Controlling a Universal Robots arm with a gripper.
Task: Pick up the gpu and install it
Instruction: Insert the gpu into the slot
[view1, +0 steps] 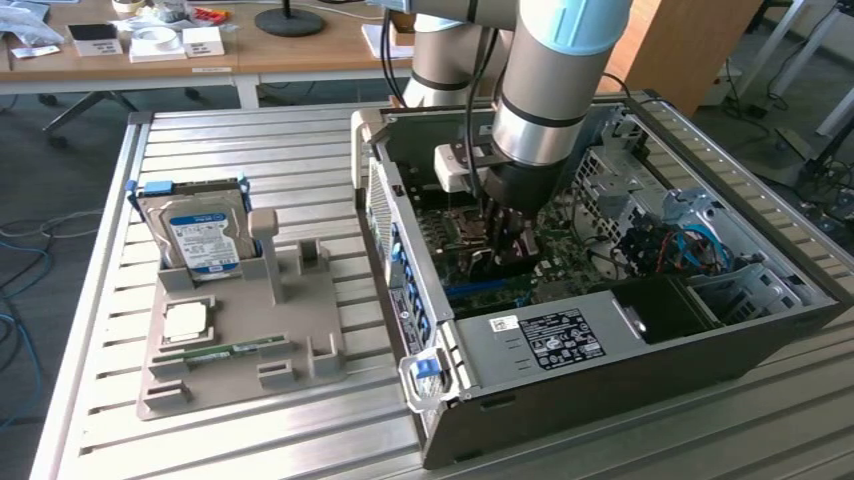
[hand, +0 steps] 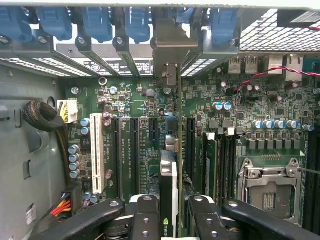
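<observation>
ROBOTICS LAB, IN AN OFFICE-LIKE ROOM: A robot arm (view1: 547, 90) reaches down into an open PC case (view1: 747, 335) on a slatted metal table (view1: 227, 140). Its gripper (hand: 172, 202) is clamped on a gpu (hand: 168, 172) above the motherboard (hand: 135, 100). At nine o'clock in the exterior view, a grey jig (view1: 240, 375) stands a hard drive (view1: 200, 240) upright and cradles smaller parts. At eleven o'clock, a wooden desk (view1: 280, 58) carries small boxes (view1: 203, 42), a tape roll (view1: 156, 38) and a round black stand base (view1: 291, 20). Loose cables (view1: 20, 240) trail over the floor at nine o'clock, and chair legs (view1: 80, 108) show under the desk at ten.
</observation>
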